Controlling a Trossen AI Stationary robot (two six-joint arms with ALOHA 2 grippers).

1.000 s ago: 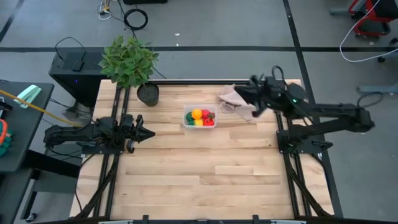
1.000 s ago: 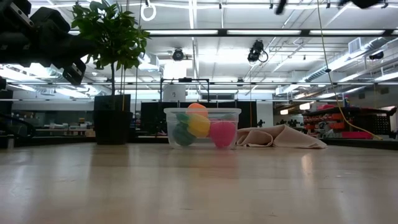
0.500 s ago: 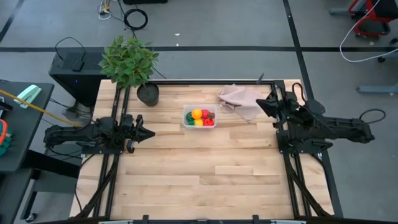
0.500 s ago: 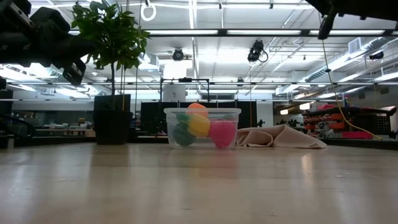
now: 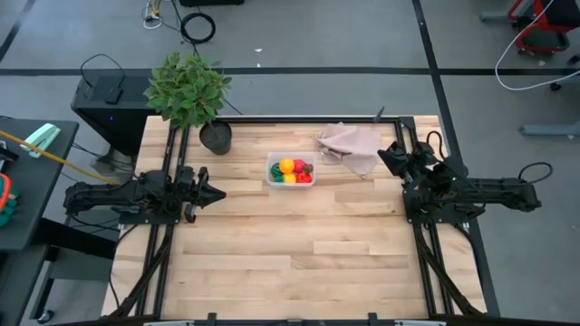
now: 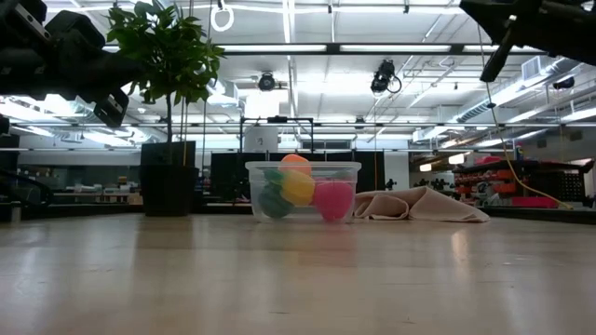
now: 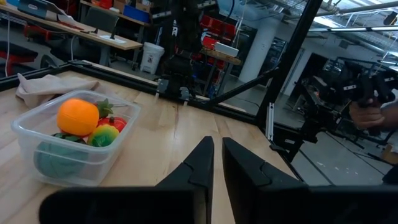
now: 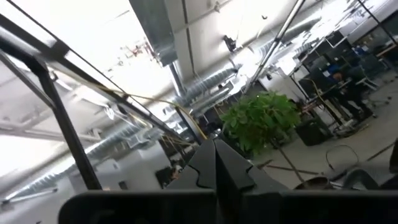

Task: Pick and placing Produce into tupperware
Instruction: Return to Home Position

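Across a pale wooden bench [image 5: 299,263], two dark arms lie low at opposite side edges, with a potted plant [image 5: 188,91] at the far left corner and a beige cloth [image 5: 349,145] at the far right. Between the arms, towards the far edge, sits the tupperware [image 5: 271,172], its long axis running from one arm towards the other. The produce [image 5: 292,170] is piled inside it in orange, yellow, red and green, and none shows loose on the wood. The left gripper [image 5: 216,193] is the nearer and points level past the near side of the box, its fingers drawn almost together and empty. The right gripper [image 5: 384,156] tilts upward beside the cloth, fingers closed on nothing. Packing looks finished, so only parking seems left.
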